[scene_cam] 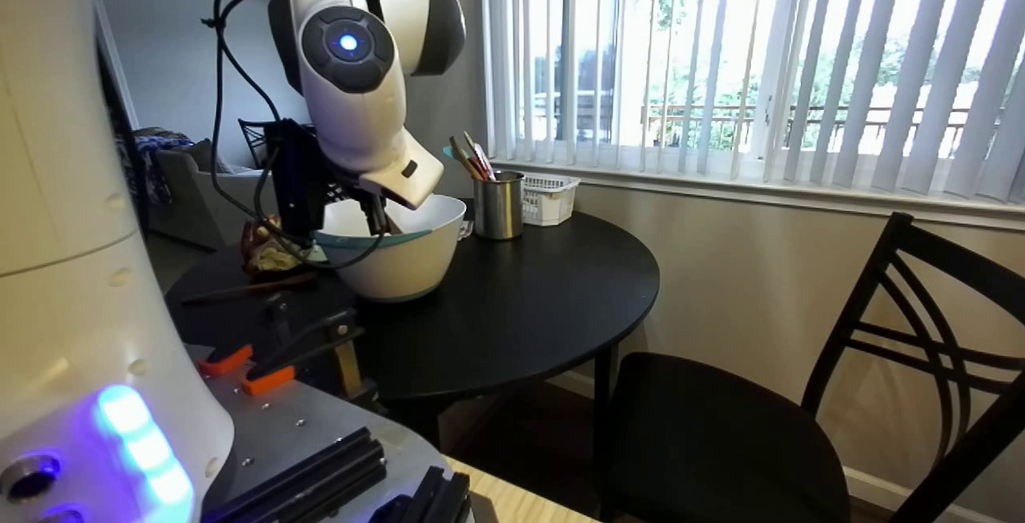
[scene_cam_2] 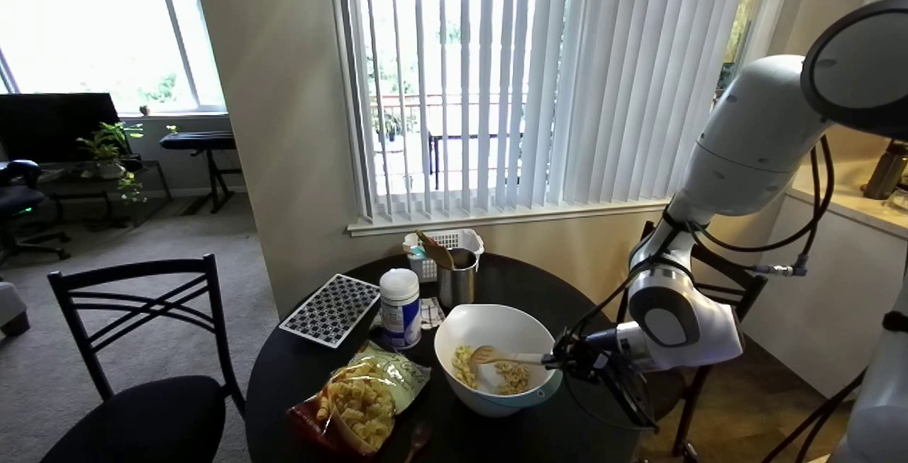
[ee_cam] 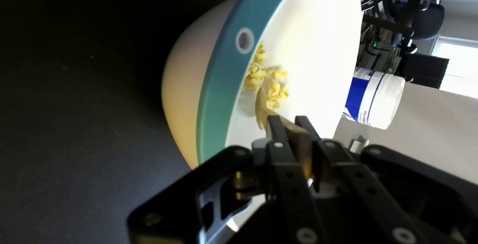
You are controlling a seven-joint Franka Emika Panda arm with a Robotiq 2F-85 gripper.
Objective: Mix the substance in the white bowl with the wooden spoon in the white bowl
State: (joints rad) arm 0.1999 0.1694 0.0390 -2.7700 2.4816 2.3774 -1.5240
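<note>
Close to the near side of the round black table (scene_cam_2: 280, 371), a dark spoon (scene_cam_2: 420, 438) lies just right of a bag (scene_cam_2: 396, 372); the bag takes up the room at the near left of the bowl (scene_cam_2: 514, 332). At the bowl's right rim is the gripper (ee_cam: 289, 123), borne by the arm (scene_cam_2: 738, 137), which reaches in from the right; whether gripper and rim touch cannot be told. Its two fingers clasp the handle of the wooden spoon (scene_cam_2: 486, 356). This is light tan, with an oval head; it points left into the bowl, the head over the contents (scene_cam_2: 513, 379), though contact between them cannot be told. The contents are small yellow pieces in two clumps, the left brighter, the right browner. The bowl stands upright, glossy white and wide-mouthed, with a teal band and a small hole at its near right rim; inside, open room lies toward the far wall. Beyond, at left, stands a white-and-blue canister (scene_cam_2: 401, 310), with a patterned board (scene_cam_2: 333, 309) lying close to the table's left edge. At far right, a broad stretch of the table runs between the bowl and the curved edge. A metal cup (scene_cam_2: 456, 287) of utensils (scene_cam_2: 435, 253) stands near the bowl's far rim, before a white basket (scene_cam_2: 423, 269). Farthest, blinds (scene_cam_2: 638, 94) hang above a sill (scene_cam_2: 511, 218).
</note>
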